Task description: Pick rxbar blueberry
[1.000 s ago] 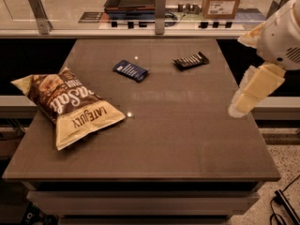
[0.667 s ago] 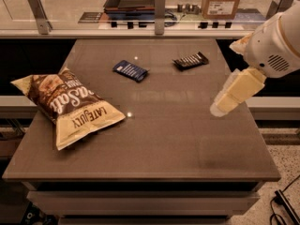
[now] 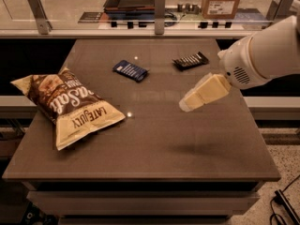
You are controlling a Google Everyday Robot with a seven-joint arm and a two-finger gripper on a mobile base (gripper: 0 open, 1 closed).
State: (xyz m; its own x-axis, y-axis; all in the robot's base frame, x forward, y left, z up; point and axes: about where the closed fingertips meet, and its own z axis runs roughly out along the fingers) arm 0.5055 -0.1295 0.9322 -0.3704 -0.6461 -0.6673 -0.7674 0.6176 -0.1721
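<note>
The rxbar blueberry is a small flat dark blue bar with white text, lying on the brown table at the back, left of centre. My gripper comes in from the right on a white arm, its cream fingers pointing down-left above the table's middle. It hangs to the right of the blue bar and nearer the camera, apart from it, and nothing shows in it.
A dark brown bar wrapper with white lettering lies at the back right of the blue bar. A large chip bag lies on the left. Metal posts and a cardboard box stand behind the table.
My gripper and arm have moved left, from the table's right edge to over its middle, closer to the bars. The objects on the table have not moved.
</note>
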